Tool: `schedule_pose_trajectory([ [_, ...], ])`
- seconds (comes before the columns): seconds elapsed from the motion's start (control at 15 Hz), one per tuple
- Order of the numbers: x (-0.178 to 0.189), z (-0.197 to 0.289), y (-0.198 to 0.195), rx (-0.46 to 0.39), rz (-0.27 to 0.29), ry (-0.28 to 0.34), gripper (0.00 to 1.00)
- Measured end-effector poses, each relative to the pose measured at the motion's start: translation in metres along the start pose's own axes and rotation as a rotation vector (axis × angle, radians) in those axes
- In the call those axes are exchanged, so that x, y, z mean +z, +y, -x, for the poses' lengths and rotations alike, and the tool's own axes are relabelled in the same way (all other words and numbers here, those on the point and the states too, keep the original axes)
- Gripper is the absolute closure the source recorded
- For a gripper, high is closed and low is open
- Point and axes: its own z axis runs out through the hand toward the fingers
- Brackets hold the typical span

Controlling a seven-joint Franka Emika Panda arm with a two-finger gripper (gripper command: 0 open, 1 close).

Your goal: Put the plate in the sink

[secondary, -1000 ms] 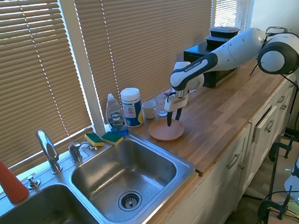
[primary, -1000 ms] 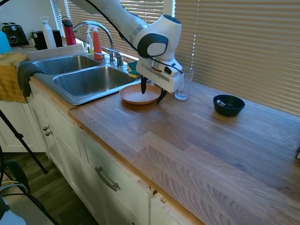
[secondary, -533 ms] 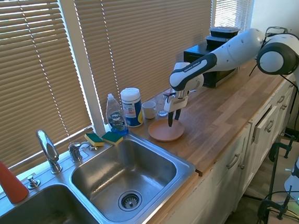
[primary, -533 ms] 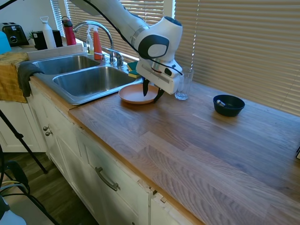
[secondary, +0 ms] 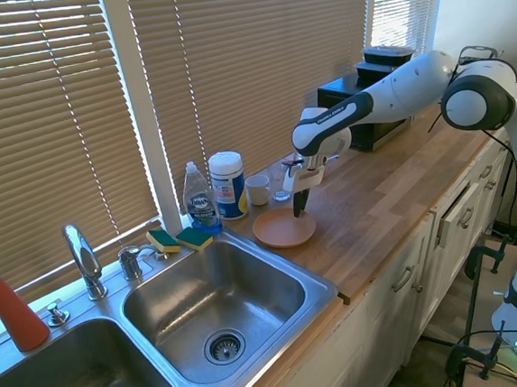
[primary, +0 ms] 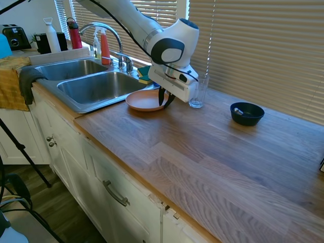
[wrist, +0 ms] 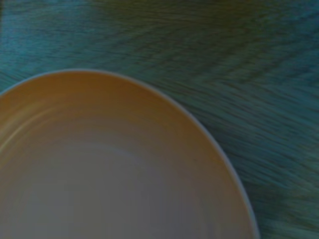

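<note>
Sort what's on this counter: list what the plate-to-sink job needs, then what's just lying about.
Job:
plate
sink
gripper, fingers closing on the plate's rim

Lying about:
blue bowl
glass
dish soap
sponges
white canister
red spray bottle
farther basin

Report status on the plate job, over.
Pincer closing on the plate rim. Plate on the wooden counter, at the sink edge, not yet in. Sink basin looks empty; a glass stands just behind.
</note>
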Motion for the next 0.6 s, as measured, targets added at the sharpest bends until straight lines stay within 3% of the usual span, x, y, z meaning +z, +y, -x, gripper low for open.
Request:
schedule_pose_trajectory([
  [0.6, -0.01, -0.006, 0.003, -0.02, -0.052, -0.044, 1.0],
])
